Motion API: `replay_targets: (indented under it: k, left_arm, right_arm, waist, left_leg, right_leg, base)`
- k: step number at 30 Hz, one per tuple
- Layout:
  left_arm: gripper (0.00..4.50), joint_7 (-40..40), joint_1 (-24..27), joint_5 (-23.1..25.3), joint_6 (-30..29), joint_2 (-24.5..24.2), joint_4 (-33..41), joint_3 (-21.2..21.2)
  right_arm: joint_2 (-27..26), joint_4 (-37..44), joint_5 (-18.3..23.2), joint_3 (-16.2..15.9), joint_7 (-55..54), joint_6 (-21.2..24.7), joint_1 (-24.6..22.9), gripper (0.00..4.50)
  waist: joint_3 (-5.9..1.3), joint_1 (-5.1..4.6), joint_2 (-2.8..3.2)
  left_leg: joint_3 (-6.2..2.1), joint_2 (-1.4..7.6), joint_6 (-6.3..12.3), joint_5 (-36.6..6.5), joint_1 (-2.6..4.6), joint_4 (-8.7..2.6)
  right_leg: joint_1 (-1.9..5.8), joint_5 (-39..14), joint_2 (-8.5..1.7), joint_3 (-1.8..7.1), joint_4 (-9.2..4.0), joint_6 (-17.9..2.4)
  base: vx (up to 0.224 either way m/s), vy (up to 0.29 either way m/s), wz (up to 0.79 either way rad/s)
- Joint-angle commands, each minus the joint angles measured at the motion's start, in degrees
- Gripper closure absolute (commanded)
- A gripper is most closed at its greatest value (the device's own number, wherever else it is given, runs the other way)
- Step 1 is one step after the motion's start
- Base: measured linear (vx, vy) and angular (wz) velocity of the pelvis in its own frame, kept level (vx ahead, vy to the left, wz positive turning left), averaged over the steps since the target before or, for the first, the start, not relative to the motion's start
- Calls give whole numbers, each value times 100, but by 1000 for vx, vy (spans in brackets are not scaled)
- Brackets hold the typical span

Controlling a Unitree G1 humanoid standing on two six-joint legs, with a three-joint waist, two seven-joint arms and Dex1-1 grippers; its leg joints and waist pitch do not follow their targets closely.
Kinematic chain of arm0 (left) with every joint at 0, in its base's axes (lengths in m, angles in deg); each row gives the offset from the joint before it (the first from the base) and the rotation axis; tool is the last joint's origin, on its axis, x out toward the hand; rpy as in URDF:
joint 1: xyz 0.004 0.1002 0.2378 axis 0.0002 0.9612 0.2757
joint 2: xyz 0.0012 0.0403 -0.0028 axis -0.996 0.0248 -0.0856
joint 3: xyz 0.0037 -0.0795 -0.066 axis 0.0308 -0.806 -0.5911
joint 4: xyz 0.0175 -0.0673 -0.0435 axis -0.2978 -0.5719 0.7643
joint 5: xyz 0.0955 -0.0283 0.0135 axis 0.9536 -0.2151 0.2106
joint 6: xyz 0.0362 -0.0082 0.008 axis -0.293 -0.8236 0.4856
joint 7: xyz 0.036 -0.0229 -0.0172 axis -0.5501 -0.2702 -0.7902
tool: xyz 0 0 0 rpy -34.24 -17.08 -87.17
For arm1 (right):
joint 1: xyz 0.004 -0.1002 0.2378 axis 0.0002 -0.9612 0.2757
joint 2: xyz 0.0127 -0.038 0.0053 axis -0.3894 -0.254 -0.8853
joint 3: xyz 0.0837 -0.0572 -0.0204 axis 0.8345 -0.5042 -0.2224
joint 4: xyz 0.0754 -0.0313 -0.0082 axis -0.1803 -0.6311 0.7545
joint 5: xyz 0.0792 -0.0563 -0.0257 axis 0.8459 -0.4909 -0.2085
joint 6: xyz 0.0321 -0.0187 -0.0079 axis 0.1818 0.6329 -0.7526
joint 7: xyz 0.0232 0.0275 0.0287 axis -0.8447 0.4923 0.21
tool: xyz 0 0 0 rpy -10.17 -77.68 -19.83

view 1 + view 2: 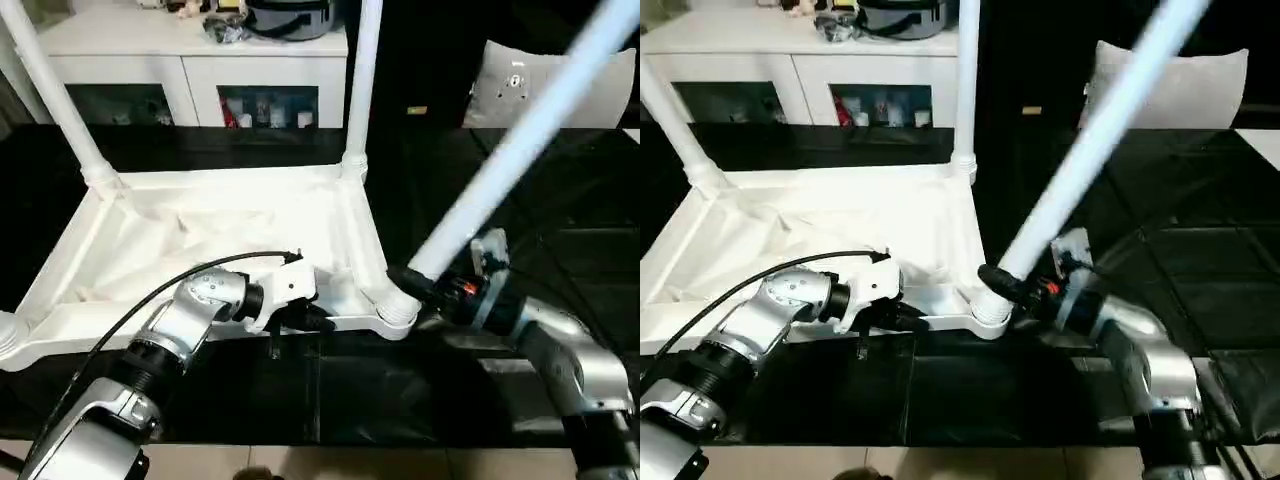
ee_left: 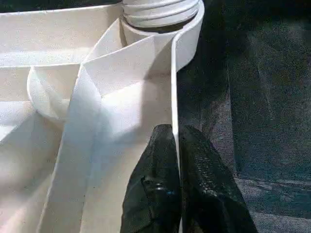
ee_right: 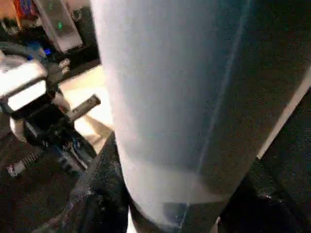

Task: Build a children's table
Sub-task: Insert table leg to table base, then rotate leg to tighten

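Far-left leg (image 1: pixel 55 95): stands in the back-left corner socket of the upturned children's table (image 1: pixel 210 235) and leans toward the left edge of the head view.
Children's table: lies upside down on the black surface (image 1: pixel 300 390), ribbed underside up, in front of the long white cabinet (image 1: pixel 190 65).
Near-left socket (image 1: pixel 8 335): round, at the left edge of the head view, no leg seen in it.
Left tool (image 2: pixel 176 155): its two black fingers (image 2: pixel 155 184) are pressed together on the thin near rim of the children's table, the rim's edge running between them, close to the near-right corner.
Back-right leg (image 1: pixel 362 75): upright in its socket, rising out of the top of the head view.
Near-right socket (image 1: pixel 395 305): holds the foot of the tilted leg (image 1: pixel 520 140), which slants up toward the right.
Right tool (image 1: pixel 425 285): clamped around the tilted leg just above the socket, one black finger on either side of the shaft.
White cushion (image 1: pixel 560 85): behind the tilted leg, on the far right.
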Motion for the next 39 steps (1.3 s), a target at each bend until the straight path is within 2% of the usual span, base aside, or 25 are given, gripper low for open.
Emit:
replay_targets:
  k: [1,3,5,6,7,8,9,10,12,15,17,23,24,29,30,31,32,33,34,35,36,37,38,39]
  left_arm:
    - [450,-122,35,129,-59,-18,-54,16]
    - [450,-71,29,196,-17,-63,-59,66]
    - [450,-49,20,230,11,-85,-71,87]
    - [450,-30,-3,261,34,-105,-95,107]
    - [450,-18,-21,282,50,-119,-114,120]
    - [450,-3,-65,333,110,-146,-161,152]
    - [450,26,-109,346,136,-156,-206,163]
    - [450,26,-109,346,136,-156,-206,163]
    - [450,50,-193,382,190,-162,-302,185]
    - [450,82,-291,427,217,-167,-413,203]
    - [450,87,-341,462,239,-167,-487,196]
    - [450,104,-363,459,273,-218,-564,198]
    - [450,103,-309,406,146,-242,-497,158]
    - [450,-328,-1,255,-680,-147,-7,-76]
    - [450,-634,158,174,-1153,-15,296,-206]
    - [450,-744,203,159,-1280,39,387,-243]
    - [450,-1131,362,116,-1742,250,725,-361]
    - [450,-1342,436,125,-1977,377,907,-402]
    - [450,-1437,464,137,-2070,434,980,-417]
    - [450,-1934,567,269,-2449,762,1302,-447]
    - [450,-1984,574,288,-2484,797,1334,-447]
    - [450,-2148,600,351,-2594,913,1438,-445]
    - [450,-2385,631,480,-2683,1101,1585,-386]
    - [450,-2455,642,543,-2692,1163,1651,-335]
  right_arm:
    - [138,-262,-627,-405,-206,36,-204,262]
    - [314,-316,-1059,-710,-224,-120,-146,262]
    - [349,-361,-1157,-790,-202,-136,-103,262]
    - [354,-429,-1186,-834,-155,-135,-29,262]
    - [356,-479,-1199,-865,-116,-136,25,262]
    - [381,-541,-1228,-956,-20,-95,124,262]
    - [381,-611,-1243,-1033,75,-77,212,262]
    - [381,-611,-1243,-1033,75,-77,212,262]
    - [424,-688,-1278,-1205,274,-37,290,262]
    - [416,-797,-1302,-1348,372,-20,366,262]
    - [386,-852,-1300,-1379,395,-37,398,262]
    - [299,-862,-1281,-1357,356,-37,400,262]
    - [225,-798,-1263,-1310,193,32,369,262]
    - [-238,-678,-1374,-1029,-1026,448,387,262]
    - [-466,-639,-1444,-918,-1578,729,432,262]
    - [-540,-640,-1465,-885,-1738,818,453,262]
    - [-800,-698,-1549,-765,-2304,1047,550,263]
    - [-936,-786,-1572,-699,-2563,1111,624,263]
    - [-995,-828,-1578,-669,-2675,1132,657,263]
    - [-1285,-1123,-1605,-533,-3205,1145,849,263]
    - [-1313,-1154,-1607,-521,-3256,1143,869,263]
    - [-1406,-1259,-1614,-483,-3426,1138,934,263]
    - [-1544,-1439,-1619,-436,-3655,1144,1039,263]
    - [-1599,-1514,-1628,-418,-3749,1137,1084,263]
  waist:
    - [-197,-1,-5]
    - [-177,-36,-4]
    - [-154,-49,-2]
    - [-119,-70,-23]
    - [-108,-86,-6]
    - [-102,-103,-32]
    - [-127,-121,-54]
    - [-127,-131,-43]
    - [-132,-140,-49]
    - [-139,-128,-56]
    - [-136,-128,-64]
    - [-117,-116,-78]
    - [-115,-121,-55]
    - [-90,-175,-29]
    - [-55,-225,-29]
    - [-43,-251,-25]
    - [-19,-286,-19]
    - [-2,-348,-22]
    - [-12,-379,16]
    - [-8,-423,17]
    - [12,-520,68]
    - [9,-552,83]
    - [15,-597,95]
    - [22,-604,84]
  left_leg:
    - [-153,327,-164,-2106,145,-502]
    - [-160,321,-189,-2299,161,-516]
    - [-167,313,-200,-2430,168,-527]
    - [-179,312,-216,-2651,206,-547]
    - [-201,300,-256,-2873,274,-539]
    - [-228,293,-255,-2956,287,-565]
    - [-242,297,-247,-2886,258,-598]
    - [-249,308,-245,-2862,246,-615]
    - [-217,324,-242,-2921,294,-607]
    - [-203,331,-230,-2828,271,-618]
    - [-196,329,-225,-2814,269,-619]
    - [-197,320,-203,-2883,306,-613]
    - [-207,325,-231,-2915,308,-627]
    - [-245,323,-354,-3078,289,-675]
    - [-262,317,-420,-3253,308,-682]
    - [-271,292,-405,-3303,301,-677]
    - [-302,286,-455,-3455,315,-676]
    - [-331,253,-457,-3655,327,-673]
    - [-355,261,-494,-3773,345,-674]
    - [-366,253,-481,-3816,330,-682]
    - [-439,281,-511,-4113,262,-793]
    - [-449,284,-514,-4290,268,-810]
    - [-481,295,-494,-4532,265,-856]
    - [-481,298,-482,-4599,254,-881]
  right_leg:
    - [107,-1973,-523,256,-612,-969]
    - [95,-2232,-524,263,-636,-923]
    - [91,-2477,-532,264,-664,-871]
    - [71,-2882,-543,260,-716,-786]
    - [43,-3351,-567,254,-772,-682]
    - [59,-3611,-577,241,-800,-579]
    - [105,-3531,-576,233,-800,-535]
    - [106,-3429,-570,236,-794,-540]
    - [48,-3064,-542,257,-789,-681]
    - [76,-2654,-542,270,-748,-842]
    - [79,-2591,-540,270,-743,-875]
    - [54,-3111,-563,274,-805,-754]
    - [47,-3154,-559,276,-813,-717]
    - [36,-3277,-550,268,-802,-665]
    - [-5,-3518,-546,262,-805,-624]
    - [-14,-3702,-540,237,-834,-564]
    - [-37,-3964,-553,217,-846,-465]
    - [-46,-4251,-529,141,-916,-291]
    - [-42,-4222,-540,126,-906,-283]
    - [-32,-4186,-531,99,-927,-247]
    - [81,-3788,-484,-13,-920,-232]
    - [90,-3588,-465,-39,-907,-249]
    - [142,-3197,-466,-94,-883,-296]
    - [156,-3096,-460,-104,-889,-294]
  base:
    - [0,0,0]
    - [0,0,0]
    - [0,0,0]
    - [0,0,0]
    - [0,0,0]
    - [0,0,0]
    - [0,0,0]
    - [0,0,0]
    - [0,0,0]
    - [0,0,0]
    - [0,0,0]
    - [0,0,0]
    - [0,0,0]
    - [0,0,0]
    - [0,0,0]
    - [0,0,0]
    - [0,0,0]
    - [0,0,0]
    - [0,0,0]
    - [-37,49,-21]
    - [-37,49,-21]
    - [-35,73,-22]
    - [-27,77,-17]
    - [-27,77,-17]
